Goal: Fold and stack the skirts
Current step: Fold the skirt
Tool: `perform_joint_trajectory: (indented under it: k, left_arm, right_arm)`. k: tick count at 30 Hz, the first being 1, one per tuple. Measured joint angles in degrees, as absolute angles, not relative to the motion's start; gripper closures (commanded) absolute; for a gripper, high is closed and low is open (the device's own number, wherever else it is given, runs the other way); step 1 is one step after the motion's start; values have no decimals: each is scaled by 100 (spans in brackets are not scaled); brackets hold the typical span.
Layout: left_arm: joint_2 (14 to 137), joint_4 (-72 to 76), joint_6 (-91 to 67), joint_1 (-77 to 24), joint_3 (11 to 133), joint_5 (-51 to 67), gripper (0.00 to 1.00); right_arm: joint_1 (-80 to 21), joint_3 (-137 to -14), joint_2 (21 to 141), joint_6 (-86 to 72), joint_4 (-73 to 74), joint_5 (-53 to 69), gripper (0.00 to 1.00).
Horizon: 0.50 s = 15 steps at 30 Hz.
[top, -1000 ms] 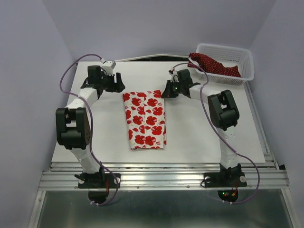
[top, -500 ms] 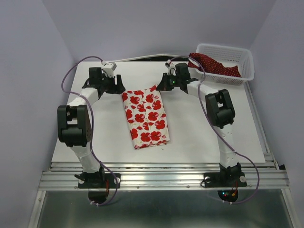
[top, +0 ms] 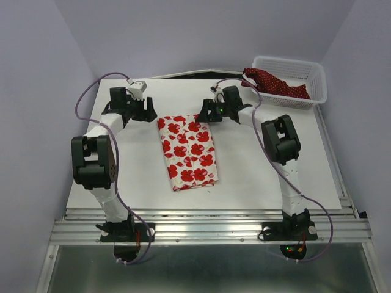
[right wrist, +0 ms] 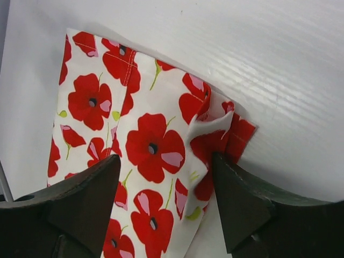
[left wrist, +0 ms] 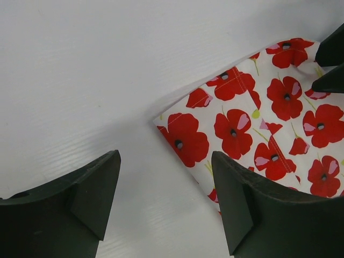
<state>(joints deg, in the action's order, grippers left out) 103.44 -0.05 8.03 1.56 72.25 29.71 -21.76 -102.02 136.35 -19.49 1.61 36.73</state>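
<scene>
Poppy skirt (top: 188,151) is lying limp and light; left claw (left wrist: 164,161) and right claw (right wrist: 165,160) are gaping at its far corners, likely the best pinch points.

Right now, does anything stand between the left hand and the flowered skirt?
Nothing visible does. The open left hand is just beside a corner of the flowered skirt, and only bare white table lies between them.
</scene>
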Motion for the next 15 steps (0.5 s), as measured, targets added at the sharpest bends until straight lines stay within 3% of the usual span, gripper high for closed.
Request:
perform_joint_trajectory:
  k: [5,15]
  left_arm:
    - [9990,-99,1052,161,6912,2842,20]
    - [9585,-165,860,161,6305,2950,23]
  right_arm:
    - [-2180,-9651,12945,-1953,722,3356,25]
    - [-2171,-8691,11891,-1953,1363,3076,35]
